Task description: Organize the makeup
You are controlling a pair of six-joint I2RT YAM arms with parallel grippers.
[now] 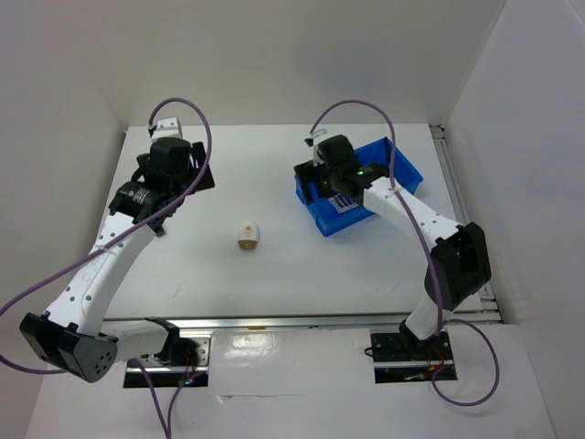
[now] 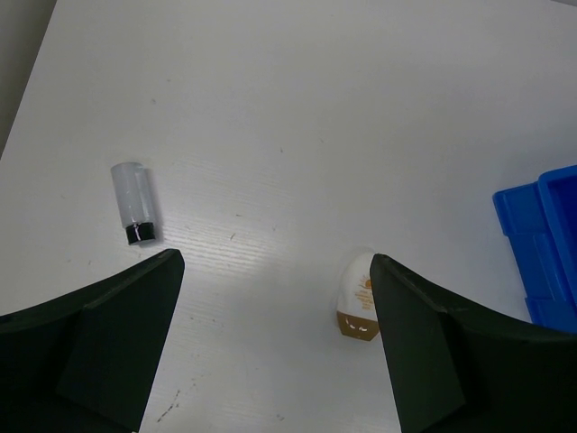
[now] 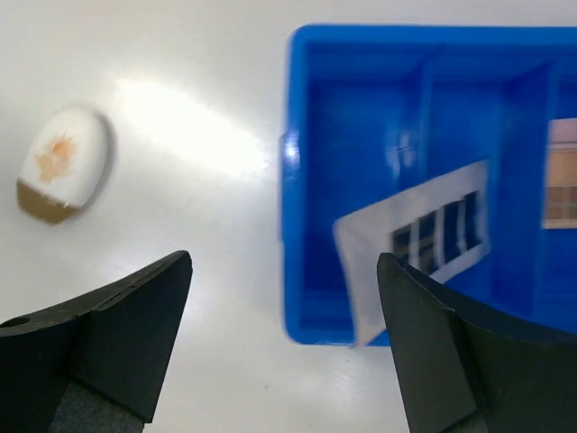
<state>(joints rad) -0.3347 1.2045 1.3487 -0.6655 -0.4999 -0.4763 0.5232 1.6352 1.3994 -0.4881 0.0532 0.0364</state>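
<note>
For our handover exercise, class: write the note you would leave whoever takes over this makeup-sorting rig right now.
Left pincer: open, empty, above the table.
Right pincer: open, above the tray edge.
White bottle: lying on the table, outside the tray.
Vial: lying on the table near the left pincer.
Done: palette in a tray compartment; a blurred white card in or over the tray.
Left: likely the white bottle, perhaps the vial, into the tray.
</note>
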